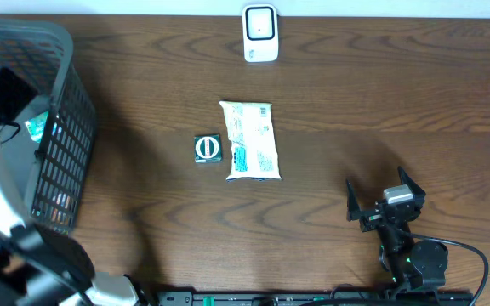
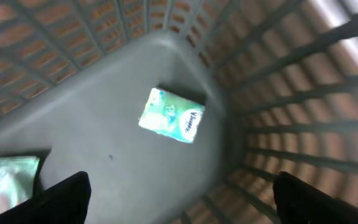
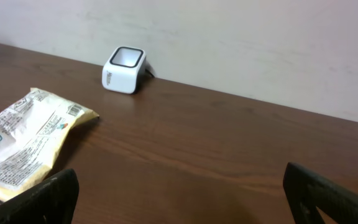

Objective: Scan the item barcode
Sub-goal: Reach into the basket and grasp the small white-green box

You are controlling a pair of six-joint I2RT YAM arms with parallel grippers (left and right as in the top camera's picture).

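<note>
Both jaws stand wide, holding nothing: beyond the left jaws, on the basket (image 2: 291,93) floor, lie two packs, a Kleenex pack (image 2: 171,116) and a blurred green pack (image 2: 8,180), while ahead of the right jaws sit one scanner (image 3: 124,70) and one printed packet (image 3: 27,146), with one dark box (image 1: 207,149) showing only overhead.

tissue pack (image 2: 171,116) in basket (image 1: 65,140), left | box (image 1: 207,149) just left of bag (image 1: 249,140) | scanner (image 1: 260,32) behind

Overhead looks straight down on the bench (image 1: 356,102); left wrist sits close inside the basket (image 2: 104,118); right wrist looks low towards the scanner (image 3: 124,70), which overhead also shows
</note>
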